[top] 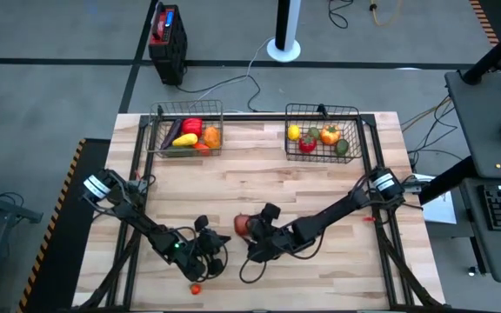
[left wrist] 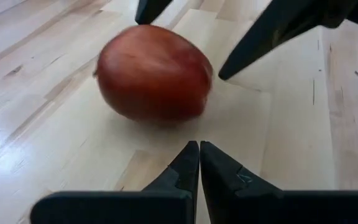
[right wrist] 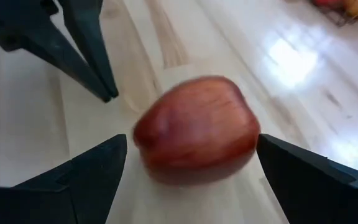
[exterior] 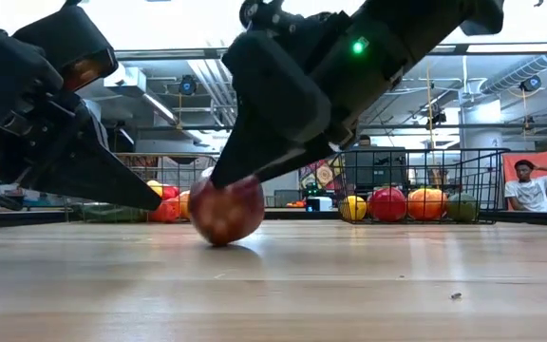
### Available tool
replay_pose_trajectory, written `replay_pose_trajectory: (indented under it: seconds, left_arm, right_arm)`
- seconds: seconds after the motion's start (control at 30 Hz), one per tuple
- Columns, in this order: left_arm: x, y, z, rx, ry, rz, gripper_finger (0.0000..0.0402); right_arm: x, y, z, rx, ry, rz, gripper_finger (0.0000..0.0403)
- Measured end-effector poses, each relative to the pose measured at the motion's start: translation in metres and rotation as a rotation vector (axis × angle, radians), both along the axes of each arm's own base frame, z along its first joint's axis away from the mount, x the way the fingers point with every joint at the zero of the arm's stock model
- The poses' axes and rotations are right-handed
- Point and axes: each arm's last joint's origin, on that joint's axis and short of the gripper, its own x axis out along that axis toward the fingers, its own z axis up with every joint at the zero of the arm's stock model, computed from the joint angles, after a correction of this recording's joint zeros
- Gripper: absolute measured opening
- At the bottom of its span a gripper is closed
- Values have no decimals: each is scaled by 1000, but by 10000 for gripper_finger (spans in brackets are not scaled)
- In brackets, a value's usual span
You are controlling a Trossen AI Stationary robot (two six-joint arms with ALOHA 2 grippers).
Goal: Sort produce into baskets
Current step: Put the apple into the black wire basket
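R hand (right wrist: 191, 168) spread round 1 apple (right wrist: 196, 129); L hand (left wrist: 199, 163) pressed together; 2 baskets (top: 218, 111)

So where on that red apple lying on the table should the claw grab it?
Probably across its widest middle. The apple rests on the wooden table, rounded and smooth, so the fingers should close on opposite flanks. The right gripper already straddles it, open, a finger on each side. The left gripper is shut, pointing at it.

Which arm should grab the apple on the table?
Right. Its pincer is open with a finger on each side of the apple. The left pincer is shut, pointing at it from beside.
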Motion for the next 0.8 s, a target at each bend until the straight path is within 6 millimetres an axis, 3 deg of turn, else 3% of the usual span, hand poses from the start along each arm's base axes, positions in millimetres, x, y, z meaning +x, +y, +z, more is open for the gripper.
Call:
replay_pose_trajectory:
  seconds: [0.33,0.8]
  left_arm:
    - [3,4,0,21,7,3,0]
    - [2,7,7,75,29,-24,0]
  right_arm:
    - [6,-11,-14,-37,50,12,352]
    - [-4,-18,-6,-104,165,31,352]
